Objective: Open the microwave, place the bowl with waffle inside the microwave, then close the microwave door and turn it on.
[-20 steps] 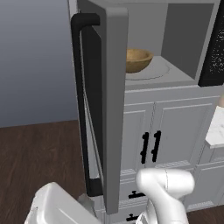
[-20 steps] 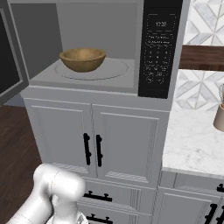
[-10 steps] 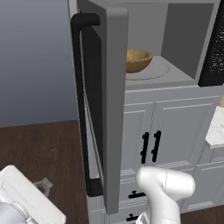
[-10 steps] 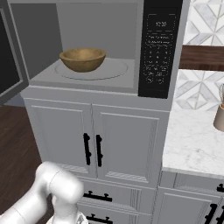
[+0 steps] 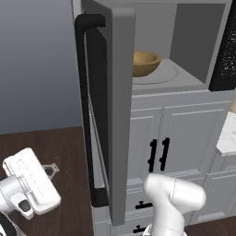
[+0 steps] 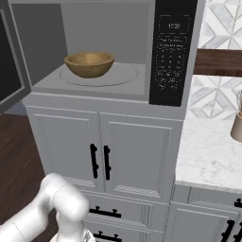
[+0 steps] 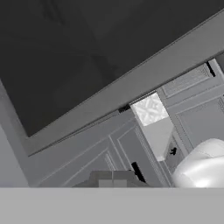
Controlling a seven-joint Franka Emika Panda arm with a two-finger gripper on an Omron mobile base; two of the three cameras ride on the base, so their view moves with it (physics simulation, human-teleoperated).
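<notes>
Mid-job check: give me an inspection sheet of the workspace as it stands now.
Surface: grey microwave floor with round turntable.
Job's things: microwave open; bowl sits on the turntable inside; contents not visible; microwave door swung wide open, black bar handle facing out.
Clutter: tan container on the marble counter.
Grippers: gripper low at left, beside the door, shut, holding nothing.
Cables: nothing seen.
Surroundings: grey cabinets with black handles, dark wood floor, patterned tile wall.
</notes>
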